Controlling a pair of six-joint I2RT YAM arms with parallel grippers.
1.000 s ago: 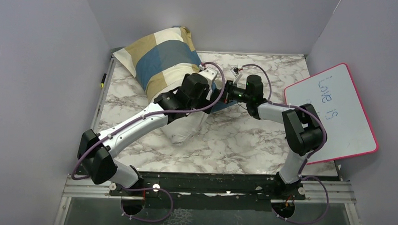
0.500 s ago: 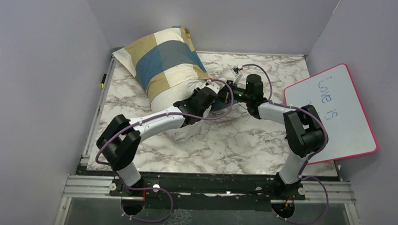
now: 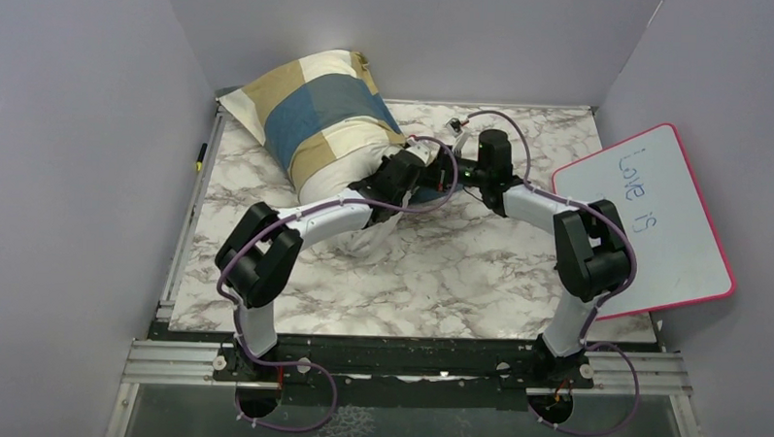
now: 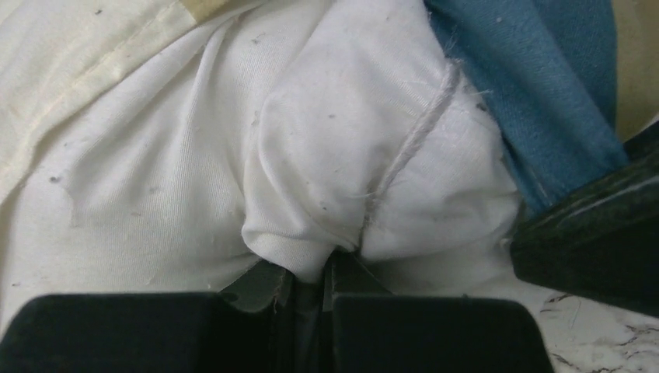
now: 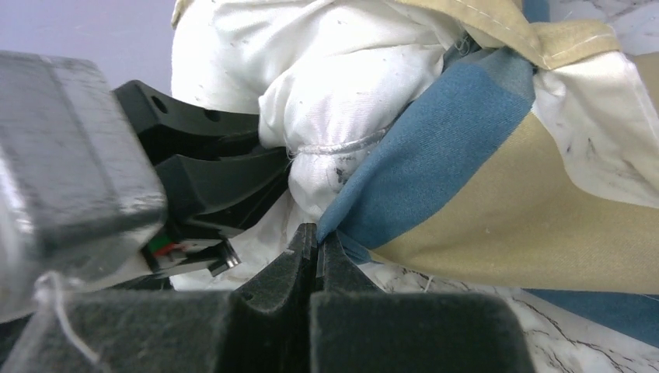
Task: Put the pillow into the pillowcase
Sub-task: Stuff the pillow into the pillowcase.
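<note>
**A:** What's the setting?

**B:** A marble-patterned table point(image 3: 478, 280), boxed in by plain grey-lilac walls point(image 3: 74, 169). A pink-rimmed whiteboard point(image 3: 655, 218) with handwriting on it leans at the right edge.

**A:** And the pillow?

**B:** The pillow point(image 3: 328, 184) lies at the back left of the table, propped against the back wall. Most of it is inside the pillowcase point(image 3: 309, 109). Its white near end sticks out of the case's mouth, toward the middle of the table.

**A:** Where are the jaws?

**B:** Both arms reach to that open end and meet there, just beside each other. The left gripper point(image 4: 307, 272) is clenched on a bunched fold of the pillow's bare white corner. The fabric bulges out right above the fingertips, with a seam thread running across it.

**A:** The right one?

**B:** The right gripper point(image 5: 315, 241) is pinched closed, with the blue hem of the pillowcase caught between its tips. The pillow's corner sits just above and left of them, touching the case's edge. The left gripper's black fingers show beside it.
</note>
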